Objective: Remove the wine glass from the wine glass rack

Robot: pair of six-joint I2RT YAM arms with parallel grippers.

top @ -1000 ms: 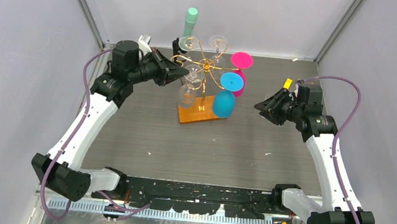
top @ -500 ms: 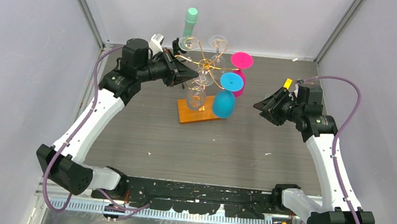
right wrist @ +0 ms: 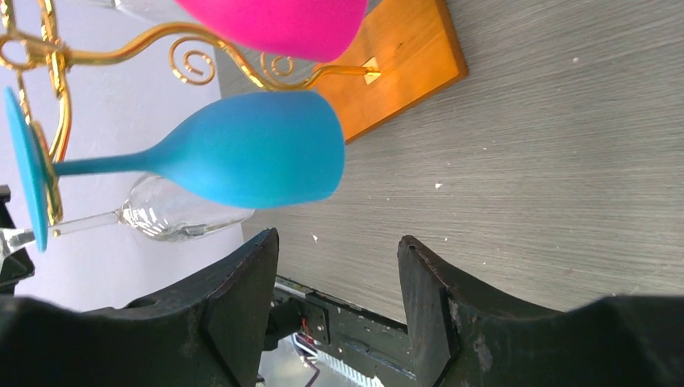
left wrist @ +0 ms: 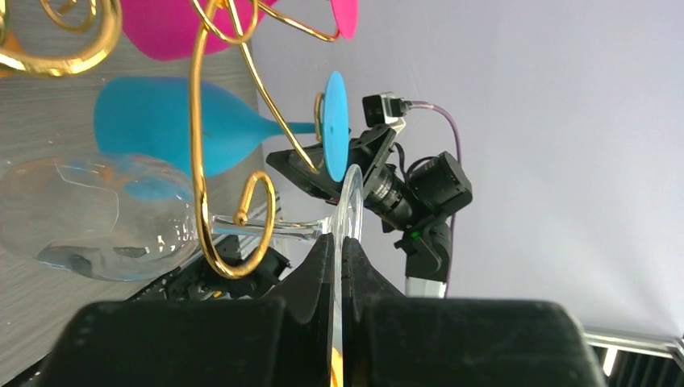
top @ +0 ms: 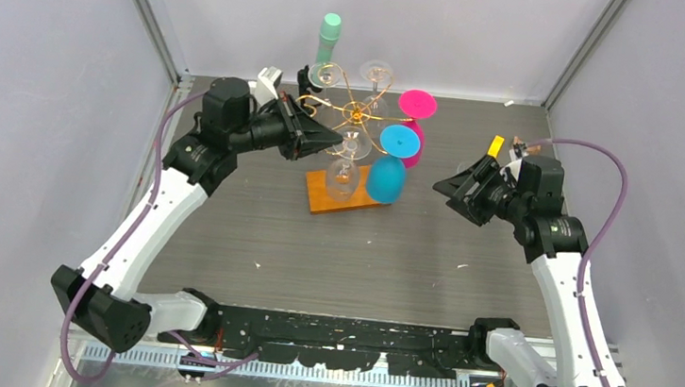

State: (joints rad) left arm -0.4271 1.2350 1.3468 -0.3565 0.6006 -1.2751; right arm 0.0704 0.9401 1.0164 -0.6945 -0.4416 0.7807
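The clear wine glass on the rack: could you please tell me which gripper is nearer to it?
Left. The left gripper is shut on the clear wine glass at its foot; the right gripper hangs open to the right of the rack, beyond the blue glass.

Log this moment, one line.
left gripper: shut on clear wine glass foot | right gripper: open, facing blue glass | rack: curl beside stem

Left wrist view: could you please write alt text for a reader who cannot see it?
The left gripper pinches the round foot of a clear wine glass whose stem lies behind a curled gold arm of the wine glass rack. A blue wine glass hangs behind it.
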